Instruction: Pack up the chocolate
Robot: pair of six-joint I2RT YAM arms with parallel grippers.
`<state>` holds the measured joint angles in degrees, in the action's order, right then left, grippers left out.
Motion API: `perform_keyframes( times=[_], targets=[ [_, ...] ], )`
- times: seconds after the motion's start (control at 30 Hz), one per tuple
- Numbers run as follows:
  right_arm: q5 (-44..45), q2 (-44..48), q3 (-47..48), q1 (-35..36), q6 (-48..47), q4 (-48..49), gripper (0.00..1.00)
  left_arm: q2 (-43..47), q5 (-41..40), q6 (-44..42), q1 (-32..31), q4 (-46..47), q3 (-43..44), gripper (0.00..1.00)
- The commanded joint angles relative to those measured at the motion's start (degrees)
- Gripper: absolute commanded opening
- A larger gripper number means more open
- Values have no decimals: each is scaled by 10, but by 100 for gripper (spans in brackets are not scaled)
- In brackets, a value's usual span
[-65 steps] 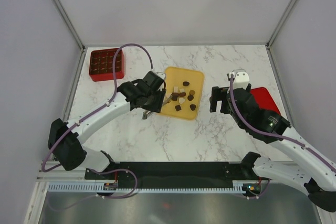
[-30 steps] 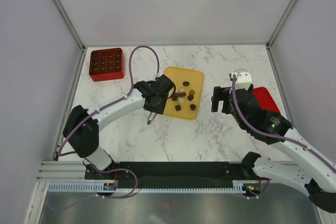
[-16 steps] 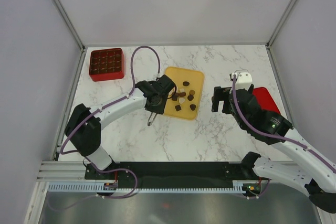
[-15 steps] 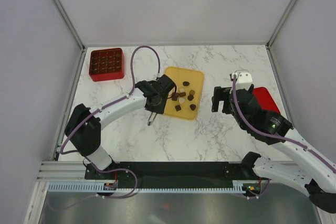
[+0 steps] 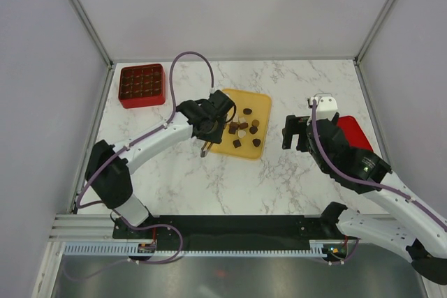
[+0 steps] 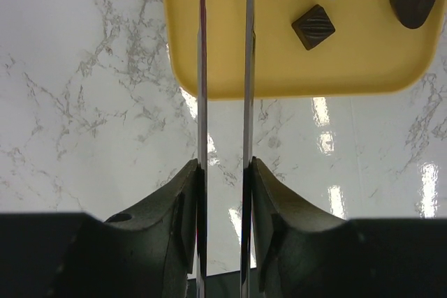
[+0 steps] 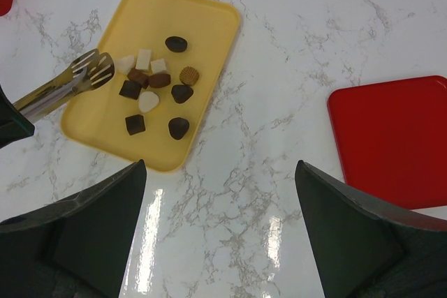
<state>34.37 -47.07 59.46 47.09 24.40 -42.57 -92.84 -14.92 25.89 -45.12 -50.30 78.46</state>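
The left gripper [image 6: 225, 172] is squeezed in on a pair of metal tongs [image 6: 202, 68], one finger pressed against each blade (the blades stand a narrow gap apart). In the right wrist view the scalloped tips sit nearly together over the left edge of the yellow tray [image 7: 209, 26], just beside a cream piece; whether they pinch anything I cannot tell. The chocolate [image 7: 148, 101], a dozen or so dark, brown and cream pieces, lies loose in the middle of the tray. The right gripper [image 7: 220, 165] hangs to the tray's right with jaws spread wide and nothing in them. A flat red square [image 7: 391, 141] lies on the marble table [image 7: 279, 193] beside that arm. The red grid box [image 5: 142, 85] stands at the far left corner, well apart from the tray.
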Motion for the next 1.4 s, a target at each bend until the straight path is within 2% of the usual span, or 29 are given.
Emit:
perform_keyframes(
  times=[0.0,0.17,0.27,0.37,0.6,0.8,1.1,1.37],
  targets=[
    [6,8,3,0,4,4,96,27,-5,4,-1,-45,45,35],
    [5,7,5,0,4,4,96,16,-25,-7,4,-70,89,35],
    [2,7,6,0,4,6,96,5,-35,-25,32,-81,125,35],
    [-4,7,6,0,3,9,96,-11,-34,-49,85,-85,165,34],
    [-16,10,-1,0,0,25,96,-53,1,-83,276,-84,274,34],
    [-29,7,-12,0,-3,42,96,-133,16,-95,371,-79,382,34],
    [-17,-20,-8,0,-23,63,96,-263,28,-108,439,-73,488,34],
    [0,-37,-15,0,-29,73,96,-325,5,-138,446,-38,495,34]
  ],
)
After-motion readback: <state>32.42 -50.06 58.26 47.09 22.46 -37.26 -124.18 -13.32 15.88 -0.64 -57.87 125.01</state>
